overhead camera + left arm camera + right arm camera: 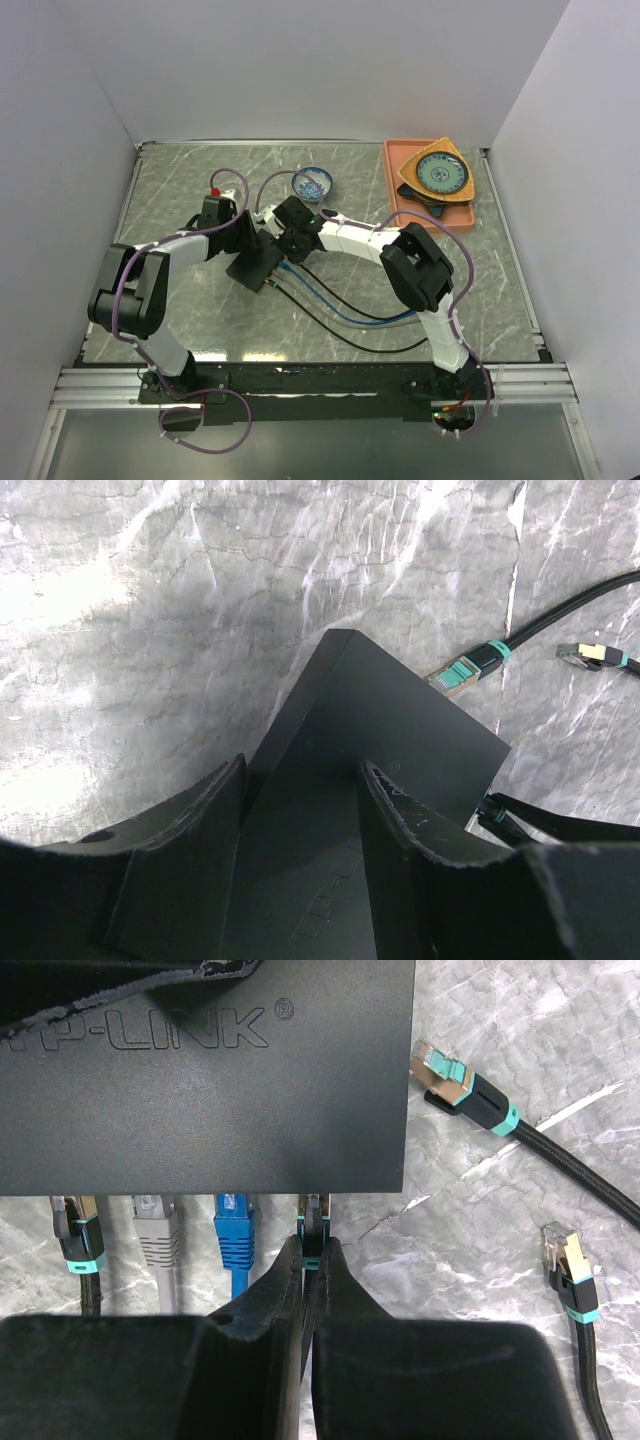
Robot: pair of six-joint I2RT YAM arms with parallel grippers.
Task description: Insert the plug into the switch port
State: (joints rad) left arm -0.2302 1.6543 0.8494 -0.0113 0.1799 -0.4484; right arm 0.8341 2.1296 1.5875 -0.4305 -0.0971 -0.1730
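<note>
The switch (210, 1110), a flat black box marked TP-LINK, lies at the table's middle (257, 263). Black-teal (77, 1232), grey (152, 1232) and blue (234, 1232) plugs sit in its near edge. My right gripper (312, 1252) is shut on a teal-collared plug (314, 1222) whose tip is at the fourth socket, under the switch's edge. My left gripper (300, 780) has its fingers (400, 820) apart over the switch's top face (400, 720), at its far end. Whether they press on it I cannot tell.
Two loose teal-collared plugs lie right of the switch, one close (455, 1082) and one further (568, 1265). Cables (345, 312) run toward the front edge. A small blue bowl (313, 183) and an orange tray (396, 195) with a teal plate (443, 174) stand at the back.
</note>
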